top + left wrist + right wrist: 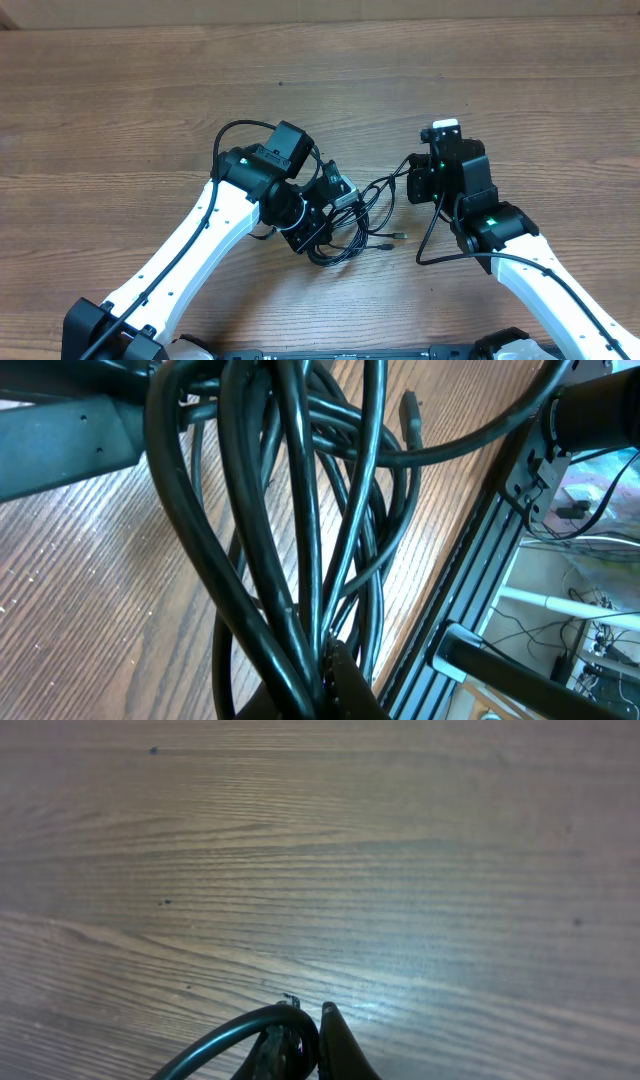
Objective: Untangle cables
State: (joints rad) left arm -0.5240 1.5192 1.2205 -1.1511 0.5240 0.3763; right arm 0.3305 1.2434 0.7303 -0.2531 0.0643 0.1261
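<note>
The cables hang as one knotted bundle near the middle of the bench, between the two arms and closer to the left one, with loops spilling toward the near edge. The left fingers are clenched on the left part of that bundle. In the left wrist view many strands converge and vanish at the fingertip at the bottom of the frame, while the loops fan out over the wood beyond. That grip reads as an anchor, pinning the mass so something can be drawn out of it. Two strands run right from the bundle to the right fingers, which appear closed on them. In the right wrist view a black loop curls down into the narrow gap between the tips, with only bare wood ahead. The step in hand seems to be pulling one cord free, with the right arm placed right of the knot so the pull goes away from the anchor. A loose plug end hangs above the bench just right of the bundle, apart from both arms, so one tail is probably clear of the crossings. The knot looks far from undone, and a sideways pull may tighten it instead of slipping the strands through.
</note>
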